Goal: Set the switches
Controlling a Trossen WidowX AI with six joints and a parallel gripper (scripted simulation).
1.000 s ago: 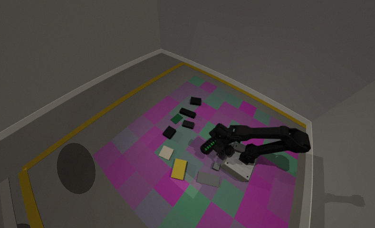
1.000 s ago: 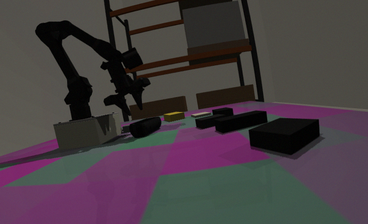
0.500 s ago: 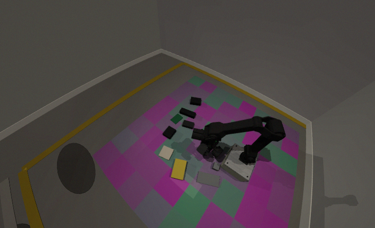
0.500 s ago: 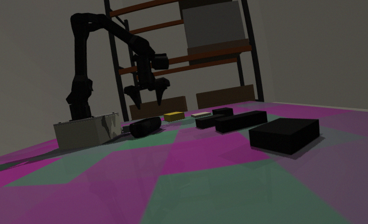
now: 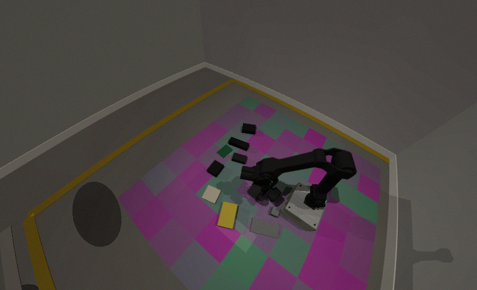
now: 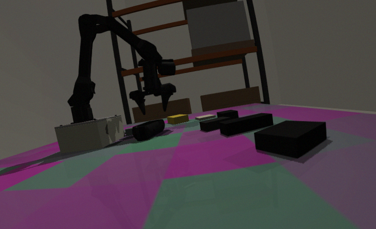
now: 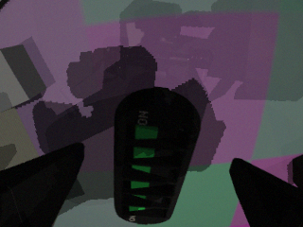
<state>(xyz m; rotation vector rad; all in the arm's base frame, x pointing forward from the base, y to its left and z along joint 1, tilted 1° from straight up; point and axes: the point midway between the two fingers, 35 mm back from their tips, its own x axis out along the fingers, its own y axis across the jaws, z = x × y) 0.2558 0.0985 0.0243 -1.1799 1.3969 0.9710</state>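
The dark controller unit (image 6: 148, 130) (image 7: 166, 101) sits on the bench in front of the arm's base, switches facing up. Its underside label is hidden. In the wrist view the green switch ends lie along its left side; some look broad and others wedge-shaped, and the dark ends are too dim to read each setting. In the top view the arm mostly hides the unit. My gripper (image 5: 264, 194) (image 6: 154, 112) (image 7: 159, 158) is wide open and empty, pointing down above the unit, with one finger to each side of it in the wrist view.
A yellow block (image 5: 228, 215) (image 6: 177, 119), a cream tile (image 5: 211, 194) (image 6: 205, 117), a green plate (image 5: 224, 150) and several dark blocks lie farther out. A grey plate (image 5: 265, 228) and a small grey block (image 5: 274, 211) lie near the arm's base (image 6: 80, 137).
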